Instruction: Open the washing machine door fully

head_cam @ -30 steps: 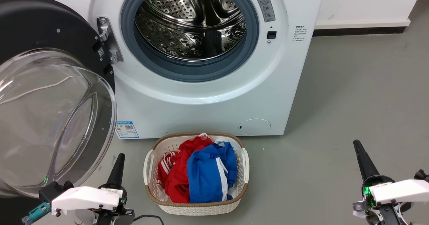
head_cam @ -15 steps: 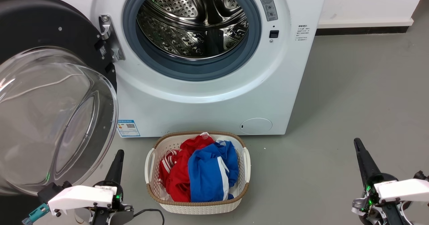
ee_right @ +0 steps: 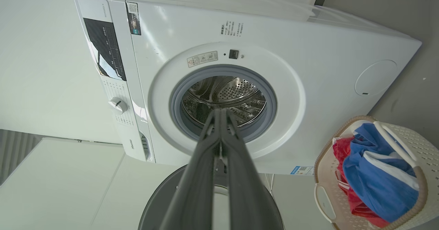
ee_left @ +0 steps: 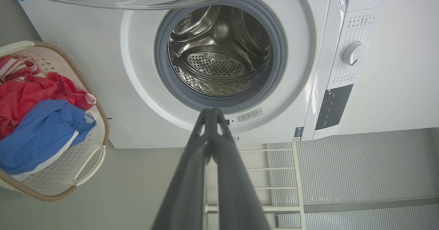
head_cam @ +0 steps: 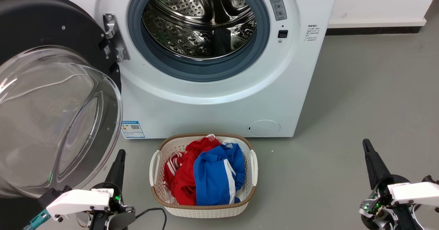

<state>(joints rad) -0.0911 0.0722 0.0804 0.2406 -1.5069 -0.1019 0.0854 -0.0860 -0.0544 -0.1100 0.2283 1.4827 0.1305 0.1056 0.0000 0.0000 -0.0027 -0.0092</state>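
Item: washing machine door (head_cam: pixel 51 86); glossy black ring with a bulging clear glass bowl; it stands swung out wide on its metal hinge (head_cam: pixel 115 38), at the left of the washing machine (head_cam: pixel 212 103), bowl facing you; by my reading it is at or close to full travel.

Drum mouth: steel drum (head_cam: pixel 199 21) and grey seal (head_cam: pixel 195 69) fully exposed; nothing lies inside that can be seen.

Your left hand (head_cam: pixel 120 156): fingers pressed together, holding nothing; low on the left, near the door's lower rim but apart from it.

Your right hand (head_cam: pixel 367 146): fingers likewise pressed together and empty; well apart on the right, over the floor (head_cam: pixel 343 103).

Laundry basket (head_cam: pixel 202 207): on the floor just before the machine, between your hands, holding red (head_cam: pixel 180 178) and blue (head_cam: pixel 216 175) garments.

Hazards, as judged:
- a raised left hand could strike the glass bowl, since the rim hangs close above it;
- a knock there could swing the door back toward the mouth and undo the opening;
- a push past the hinge's stop would strain the hinge;
- the dark cable (head_cam: pixel 154 213) by your left hand could catch on the basket if you sweep inward.
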